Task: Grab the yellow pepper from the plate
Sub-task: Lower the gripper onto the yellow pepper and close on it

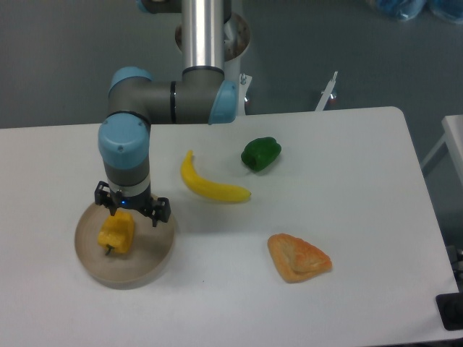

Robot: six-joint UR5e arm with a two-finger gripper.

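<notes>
1. The claw (pixel 132 211) hangs over the plate (pixel 153 249), pointing straight down from the arm's wrist, over the upper end of the yellow pepper (pixel 116 233).
2. Its two fingers (pixel 162 212) stand spread wide: one dark tip shows over the plate's far-left rim, the other over the plate's right part, with a clear gap between them.
3. Nothing sits between the fingers; the claw has hold of nothing. From this overhead angle I cannot tell whether the claw's body touches the top of the pepper or hovers above it.
4. The yellow pepper lies on the plate, left of the plate's middle, its short dark stem pointing toward the near edge of the tabletop (pixel 362 181).
5. The plate rests on the left part of the tabletop, nearer the near edge than the far one.
6. A banana (pixel 210 185) lies near the tabletop's middle, just right of the claw and apart from the plate.
7. A green pepper (pixel 261 153) sits beyond the banana's right end, toward the far edge.
8. A triangular orange pastry (pixel 297 257) lies toward the near edge, right of centre, well apart from the plate.
</notes>
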